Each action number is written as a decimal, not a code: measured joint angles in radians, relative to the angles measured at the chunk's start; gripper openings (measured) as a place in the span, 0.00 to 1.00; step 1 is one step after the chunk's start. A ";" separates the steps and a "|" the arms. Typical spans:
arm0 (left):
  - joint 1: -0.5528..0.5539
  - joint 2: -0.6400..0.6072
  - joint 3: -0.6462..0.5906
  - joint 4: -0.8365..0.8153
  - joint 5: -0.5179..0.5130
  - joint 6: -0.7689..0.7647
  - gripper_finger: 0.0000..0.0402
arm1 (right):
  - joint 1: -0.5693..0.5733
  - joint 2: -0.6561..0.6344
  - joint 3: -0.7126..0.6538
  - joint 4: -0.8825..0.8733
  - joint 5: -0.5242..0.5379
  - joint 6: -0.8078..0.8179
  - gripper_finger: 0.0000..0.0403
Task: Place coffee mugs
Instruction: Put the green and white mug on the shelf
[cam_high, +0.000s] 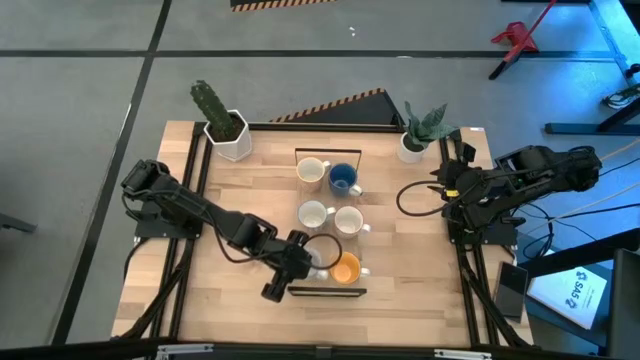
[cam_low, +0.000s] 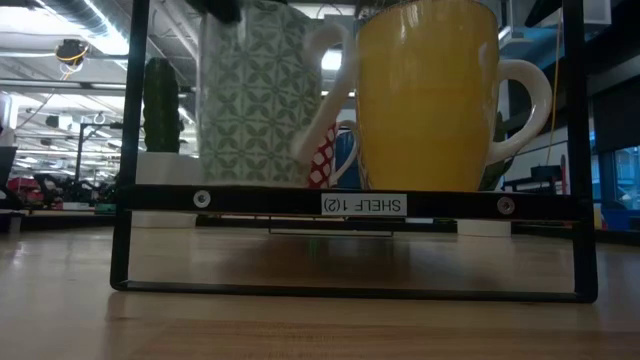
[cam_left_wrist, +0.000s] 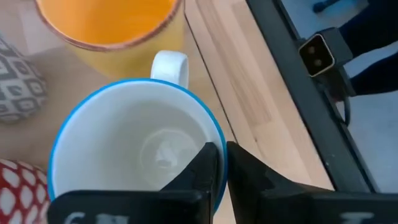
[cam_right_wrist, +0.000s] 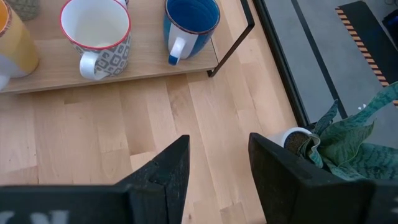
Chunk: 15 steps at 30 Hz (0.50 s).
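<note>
My left gripper (cam_high: 300, 258) is at the near end of the black-framed shelf (cam_high: 325, 291). It is shut on a white-inside, blue-rimmed mug (cam_left_wrist: 134, 143) with a green-patterned outside (cam_low: 255, 95). This mug stands beside the orange mug (cam_high: 346, 268), its handle (cam_left_wrist: 170, 65) pointing at it. Farther back on the shelf board stand a blue mug (cam_high: 343, 180) and three white ones (cam_high: 312, 172) (cam_high: 314, 214) (cam_high: 348, 221). The shelf's front bar hides the bases of the held and orange mugs in the low view. My right gripper (cam_right_wrist: 217, 155) waits open near the table's right edge. My left gripper pinches the blue-rimmed mug's rim (cam_left_wrist: 219, 144) about a quarter turn round from its handle. One finger (cam_left_wrist: 199, 177) is inside the mug and the other (cam_left_wrist: 255, 183) outside, coming from above. The mug is upright; whether its base rests on the shelf I cannot tell.
A cactus in a white pot (cam_high: 228, 138) stands at the far left corner and a leafy plant in a white pot (cam_high: 414, 145) at the far right, close to my right gripper. Bare wood lies on both sides of the shelf. A cable loops on the table's right (cam_high: 410, 200).
</note>
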 joint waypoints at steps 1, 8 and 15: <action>0.002 0.000 0.000 0.003 -0.004 0.005 0.06 | 0.000 0.000 0.000 0.000 0.000 0.000 0.37; 0.010 0.000 0.000 0.007 0.023 0.002 0.05 | 0.000 0.000 0.000 0.000 0.000 0.000 0.37; 0.005 0.000 0.000 0.014 0.064 0.033 0.06 | 0.000 0.000 0.000 0.000 0.001 -0.003 0.37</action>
